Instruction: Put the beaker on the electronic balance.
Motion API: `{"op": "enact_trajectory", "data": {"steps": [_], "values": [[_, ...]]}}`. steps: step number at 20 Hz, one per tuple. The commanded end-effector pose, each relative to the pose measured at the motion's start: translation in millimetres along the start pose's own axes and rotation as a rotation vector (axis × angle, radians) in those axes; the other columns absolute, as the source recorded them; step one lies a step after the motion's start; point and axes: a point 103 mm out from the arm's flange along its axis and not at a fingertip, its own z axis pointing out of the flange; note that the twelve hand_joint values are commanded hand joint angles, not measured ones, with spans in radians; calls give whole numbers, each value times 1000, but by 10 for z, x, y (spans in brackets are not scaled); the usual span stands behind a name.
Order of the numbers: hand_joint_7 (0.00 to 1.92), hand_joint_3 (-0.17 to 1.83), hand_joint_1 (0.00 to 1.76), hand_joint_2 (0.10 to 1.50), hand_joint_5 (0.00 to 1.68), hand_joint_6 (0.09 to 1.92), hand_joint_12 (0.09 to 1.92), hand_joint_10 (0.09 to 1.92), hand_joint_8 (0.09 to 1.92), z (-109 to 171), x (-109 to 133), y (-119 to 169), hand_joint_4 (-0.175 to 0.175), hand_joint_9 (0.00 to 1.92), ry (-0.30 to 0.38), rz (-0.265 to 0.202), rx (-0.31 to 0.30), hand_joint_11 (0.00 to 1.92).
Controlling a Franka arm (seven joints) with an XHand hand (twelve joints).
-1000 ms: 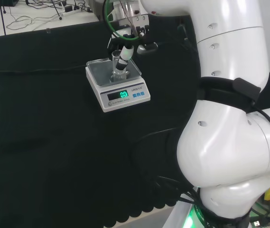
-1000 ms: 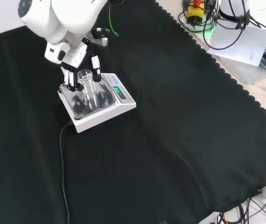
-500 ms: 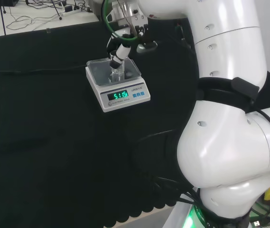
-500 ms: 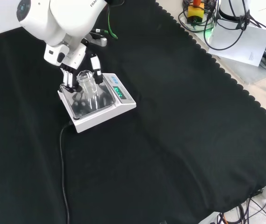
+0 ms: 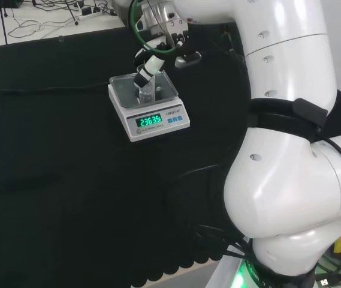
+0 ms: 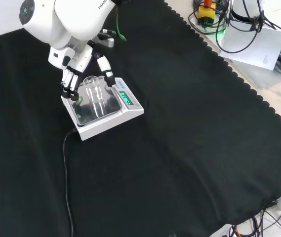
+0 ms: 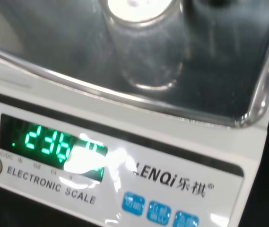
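Within the last second the beaker [image 6: 94, 94] has settled upright on the pan of the electronic balance [image 6: 103, 109] and the hand [image 6: 79, 63] has spread its fingers [image 6: 106, 70] off the glass, so placement looks done.

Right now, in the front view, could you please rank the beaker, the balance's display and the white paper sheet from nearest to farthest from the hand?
1. Beaker: on the balance pan, between the fingers of the hand.
2. Display: on the balance's front face, just right of the beaker.
3. Paper sheet: off the cloth, at the view's upper right.
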Motion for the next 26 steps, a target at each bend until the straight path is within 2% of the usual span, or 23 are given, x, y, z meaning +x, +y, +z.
{"op": "enact_trajectory", "data": {"steps": [1, 2, 3, 4, 5, 6, 7, 10, 11, 12, 14, 15, 16, 18, 20, 22, 26], "values": [[0, -44, 382, 624, 133, 177, 1429, 352, 165, -106, -98, -85, -10, 3, 60, 18, 17, 71], [0, -38, 367, 615, 104, 129, 1237, 194, 89, -139, -111, -112, -5, 1, 75, 22, 20, 35], [0, -33, 352, 608, 62, 87, 844, 98, 87, -179, -122, -145, 3, 0, 89, 27, 18, 16], [0, -30, 340, 600, 32, 87, 477, 87, 87, -222, -130, -180, 15, 0, 97, 28, 11, 7], [0, -28, 332, 595, 16, 87, 246, 87, 87, -268, -133, -217, 25, 0, 97, 34, 9, 3], [0, -27, 326, 593, 7, 87, 120, 87, 87, -314, -129, -259, 34, 0, 90, 35, 7, 1], [0, -26, 322, 592, 3, 87, 87, 87, 87, -377, -124, -315, 39, 0, 75, 37, -1, 0], [0, -15, 323, 611, 0, 87, 87, 87, 87, -627, -114, -572, 32, 0, 13, 43, -58, 0], [11, -3, 340, 634, 21, 87, 87, 87, 87, -705, -107, -696, 20, 0, -16, 50, -101, 0], [58, 4, 375, 667, 94, 87, 91, 87, 87, -771, -96, -827, 5, 31, -43, 56, -184, 0], [308, 30, 516, 764, 346, 87, 911, 462, 282, -877, -79, -1087, -15, 277, -105, 65, -291, 60], [468, 48, 603, 805, 483, 189, 1150, 582, 423, -918, -81, -1215, -19, 467, -123, 71, -324, 194], [594, 66, 677, 834, 591, 346, 1249, 637, 530, -949, -87, -1330, -18, 644, -128, 78, -336, 358], [762, 106, 768, 861, 714, 600, 1262, 667, 642, -974, -100, -1551, -12, 885, -154, 106, -331, 622], [859, 161, 825, 866, 810, 694, 1191, 649, 676, -932, -133, -1746, -12, 1030, -160, 140, -285, 814], [897, 233, 840, 847, 846, 717, 1151, 624, 682, -850, -180, -1924, -14, 1087, -164, 167, -251, 886], [903, 349, 826, 804, 837, 741, 1165, 627, 689, -706, -334, -2229, -12, 1084, -138, 233, -219, 876]]}}
